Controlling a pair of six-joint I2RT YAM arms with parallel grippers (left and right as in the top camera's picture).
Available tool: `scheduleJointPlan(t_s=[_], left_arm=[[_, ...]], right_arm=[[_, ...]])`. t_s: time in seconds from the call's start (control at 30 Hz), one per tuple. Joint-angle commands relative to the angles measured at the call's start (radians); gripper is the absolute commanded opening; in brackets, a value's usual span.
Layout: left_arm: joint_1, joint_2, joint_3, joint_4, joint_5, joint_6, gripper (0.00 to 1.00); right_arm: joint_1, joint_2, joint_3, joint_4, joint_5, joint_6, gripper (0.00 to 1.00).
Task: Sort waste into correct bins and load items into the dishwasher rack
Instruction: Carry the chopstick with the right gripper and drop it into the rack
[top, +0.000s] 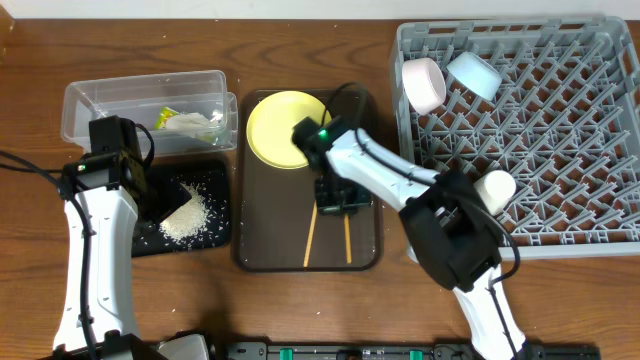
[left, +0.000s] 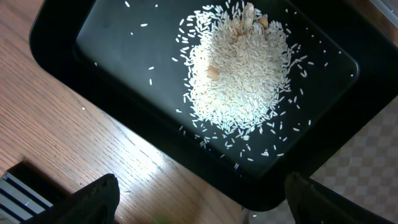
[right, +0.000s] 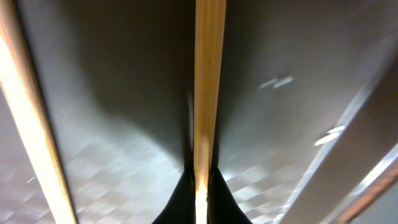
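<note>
My right gripper (top: 338, 197) is over the dark brown serving tray (top: 365, 255). In the right wrist view it (right: 200, 186) is shut on one wooden chopstick (right: 208, 87). The second chopstick (right: 28, 112) lies beside it. Both chopsticks (top: 311, 238) show in the overhead view. The yellow plate (top: 278, 125) lies at the serving tray's far end. My left gripper (top: 152, 195) is open and empty (left: 199, 202) over the edge of the black tray (left: 112, 56), which holds a heap of rice scraps (left: 239, 68). The clear tub (top: 100, 100) holds the wrapper and tissue (top: 185, 122).
The grey dishwasher rack (top: 560, 130) stands at the right. It holds a white bowl (top: 425, 85), a light blue bowl (top: 473, 72) and a small white cup (top: 495, 188). Bare wooden table (top: 330, 310) lies in front.
</note>
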Motion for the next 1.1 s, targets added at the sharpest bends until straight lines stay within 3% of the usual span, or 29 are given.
scheduleJointPlan(t_s=[0.0,0.37,0.7,1.07], left_arm=[[0.004,-0.007,0.007,-0.005,-0.005,-0.003,0.88],[0.004,-0.007,0.007,-0.004,-0.005,-0.003,0.88],[0.004,-0.007,0.007,-0.004,-0.004,-0.003,0.88],[0.004,-0.007,0.007,-0.004,-0.005,-0.003,0.88]], right_arm=[[-0.06,-0.056,-0.02,0.002,0.053,-0.09,0.01],[-0.213,-0.386,-0.02,-0.013,0.053,-0.387,0.01],[-0.362,-0.43,-0.068,-0.062,0.052,-0.446,0.01],[-0.37,-0.43,-0.3,0.117,0.048,-0.445,0.04]])
